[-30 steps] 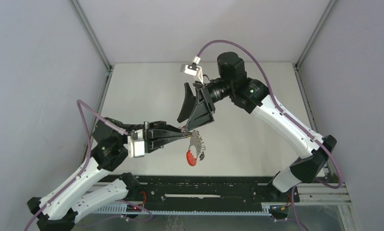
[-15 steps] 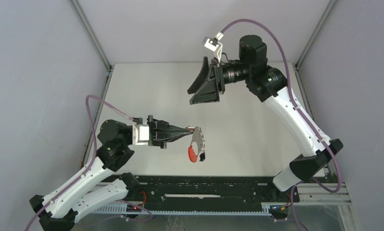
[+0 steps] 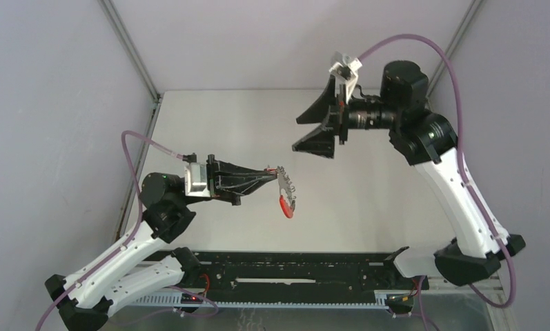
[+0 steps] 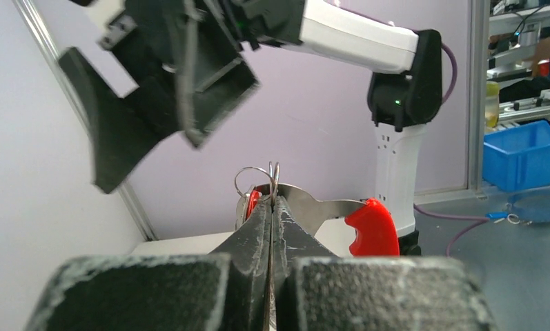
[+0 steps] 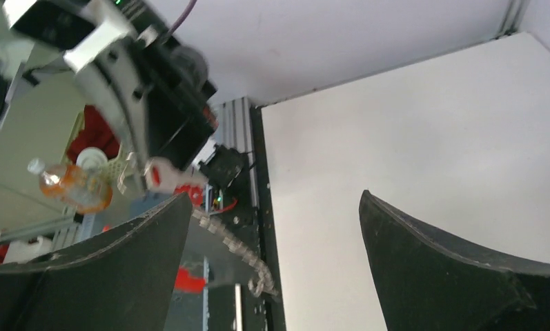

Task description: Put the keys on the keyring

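The left end effector (image 3: 277,172) pinches the keyring (image 3: 286,194) aloft toward the near edge of the worktop (image 3: 217,124), so the wide-spread right end effector (image 3: 297,134) should approach it slowly and squarely.

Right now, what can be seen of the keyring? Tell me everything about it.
The keyring hangs in the air above the table, pinched at its upper end by the shut left gripper. It looks part silver-grey metal, edged with small wire loops, and part red arc at its lower end. In the left wrist view the red part juts right of the fingers. Nothing else touches it; the open right gripper is well apart.
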